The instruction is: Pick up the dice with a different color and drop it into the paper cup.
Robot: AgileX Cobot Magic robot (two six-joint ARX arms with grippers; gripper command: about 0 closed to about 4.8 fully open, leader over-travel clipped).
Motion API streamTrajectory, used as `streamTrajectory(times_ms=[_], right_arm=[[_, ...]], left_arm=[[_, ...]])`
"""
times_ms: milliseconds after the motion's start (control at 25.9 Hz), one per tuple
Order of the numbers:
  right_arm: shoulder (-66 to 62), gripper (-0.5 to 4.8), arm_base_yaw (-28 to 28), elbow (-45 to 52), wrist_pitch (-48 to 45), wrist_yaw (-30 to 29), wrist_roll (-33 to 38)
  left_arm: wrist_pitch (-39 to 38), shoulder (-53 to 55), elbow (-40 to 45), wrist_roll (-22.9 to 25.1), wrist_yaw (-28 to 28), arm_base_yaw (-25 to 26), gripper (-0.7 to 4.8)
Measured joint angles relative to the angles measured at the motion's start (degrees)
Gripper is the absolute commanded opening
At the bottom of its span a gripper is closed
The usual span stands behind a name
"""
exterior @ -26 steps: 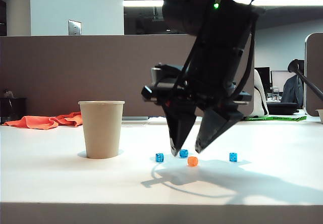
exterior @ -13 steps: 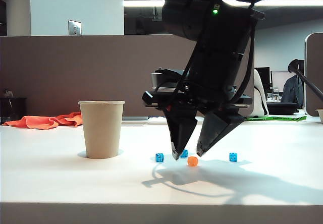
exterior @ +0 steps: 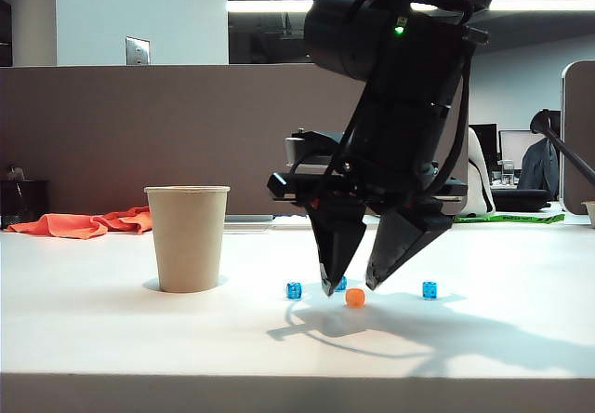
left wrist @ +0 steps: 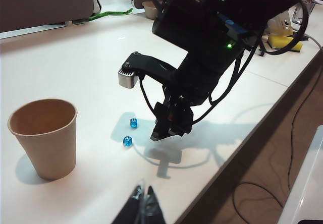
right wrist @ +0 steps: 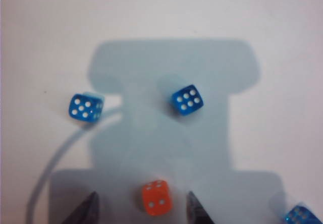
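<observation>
Right gripper (exterior: 351, 287), jaws open, astride orange die (exterior: 355, 297); blue dice (exterior: 294, 290) flanking; paper cup (exterior: 187, 237) at nine o'clock; left gripper (left wrist: 143, 211), jaws' state unclear.

Bright ceiling strip lights (exterior: 265, 6) behind the right tool (exterior: 350, 288) leave the arm a dark silhouette and throw a soft grey shadow (exterior: 409, 329) on the white surface (exterior: 112, 339) beneath it. The right wrist view is slightly blurred, bluish-tinted and shadowed under the tool; the left wrist view is evenly lit.

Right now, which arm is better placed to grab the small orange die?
Right. The right gripper hangs open just above the small orange die, which sits between its fingertips in the right wrist view. The left gripper is off to the side, nearer the tan paper cup.
</observation>
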State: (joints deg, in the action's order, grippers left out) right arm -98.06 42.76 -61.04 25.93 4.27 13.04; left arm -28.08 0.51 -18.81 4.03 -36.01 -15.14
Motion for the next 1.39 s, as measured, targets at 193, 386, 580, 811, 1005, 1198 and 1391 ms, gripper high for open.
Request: streamTrajectory(times_ms=[193, 386, 580, 811, 1005, 1198, 1391], right_arm=[[-0.5, 2.10, 0.0, 0.0, 0.0, -0.2, 0.0], [-0.5, 2.00, 0.0, 0.0, 0.0, -0.3, 0.0], [-0.5, 1.48, 0.0, 0.0, 0.0, -0.3, 0.0], [-0.5, 1.47, 0.0, 0.0, 0.0, -0.4, 0.0], [-0.5, 1.33, 0.0, 0.0, 0.0, -0.4, 0.0], [-0.5, 1.06, 0.0, 0.0, 0.0, -0.4, 0.0], [-0.5, 1.06, 0.0, 0.0, 0.0, -0.4, 0.0]], left_arm=[[0.0, 0.0, 0.0, 0.0, 0.0, 0.0, -0.06], [0.0, 0.0, 0.0, 0.0, 0.0, 0.0, -0.06], [0.0, 0.0, 0.0, 0.0, 0.0, 0.0, -0.06], [0.0, 0.0, 0.0, 0.0, 0.0, 0.0, -0.06], [0.0, 0.0, 0.0, 0.0, 0.0, 0.0, -0.06], [0.0, 0.0, 0.0, 0.0, 0.0, 0.0, -0.06], [0.0, 0.0, 0.0, 0.0, 0.0, 0.0, -0.06]])
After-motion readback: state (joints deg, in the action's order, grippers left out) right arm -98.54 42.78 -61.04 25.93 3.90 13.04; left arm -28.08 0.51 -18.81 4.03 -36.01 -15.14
